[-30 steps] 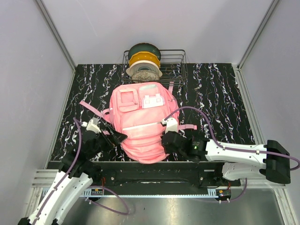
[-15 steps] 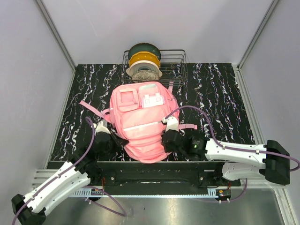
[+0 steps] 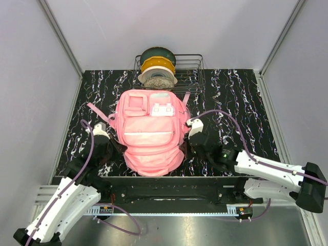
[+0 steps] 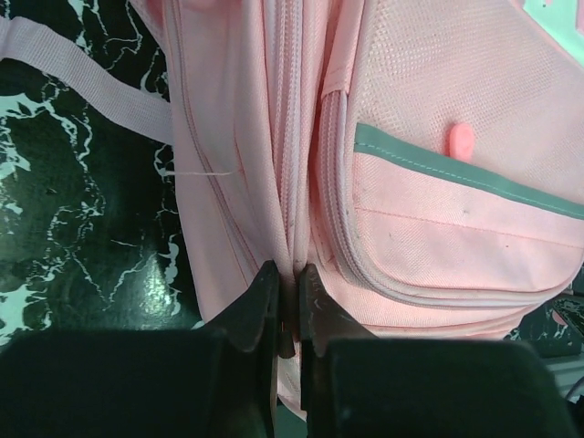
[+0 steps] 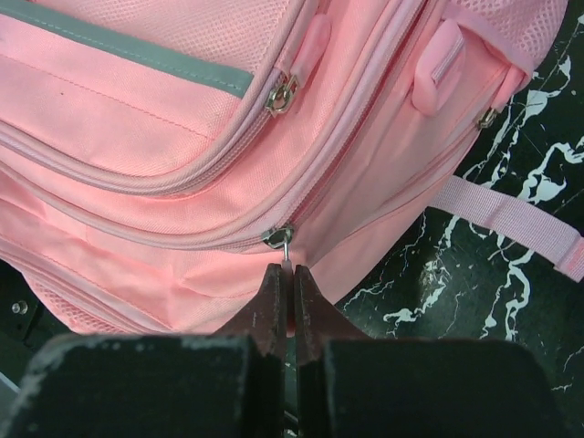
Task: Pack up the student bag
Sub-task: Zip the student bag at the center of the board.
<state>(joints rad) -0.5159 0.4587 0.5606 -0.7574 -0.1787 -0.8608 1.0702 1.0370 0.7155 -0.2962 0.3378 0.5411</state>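
The student bag (image 3: 151, 130) is a big soft pink backpack lying flat in the middle of the black marbled table, front pockets up. My left gripper (image 3: 119, 148) is at its left side, shut on a pinch of the bag's side seam beside the zip track (image 4: 290, 285). My right gripper (image 3: 186, 143) is at the bag's right side, shut on the pull tab (image 5: 292, 274) of a zip whose metal slider (image 5: 280, 236) sits just beyond the fingertips. A grey-green stripe (image 4: 456, 169) crosses the front pocket.
A wire rack (image 3: 197, 72) holding plates and bowls stands at the back of the table, just behind the bag. Pink straps trail onto the table at the left (image 3: 97, 111) and the right (image 5: 511, 219). Grey walls close in both sides.
The left gripper has gone from open to shut on the bag's left side. The bag has swung straight and shifted slightly left and back. The right gripper moved back and up with the zip pull.
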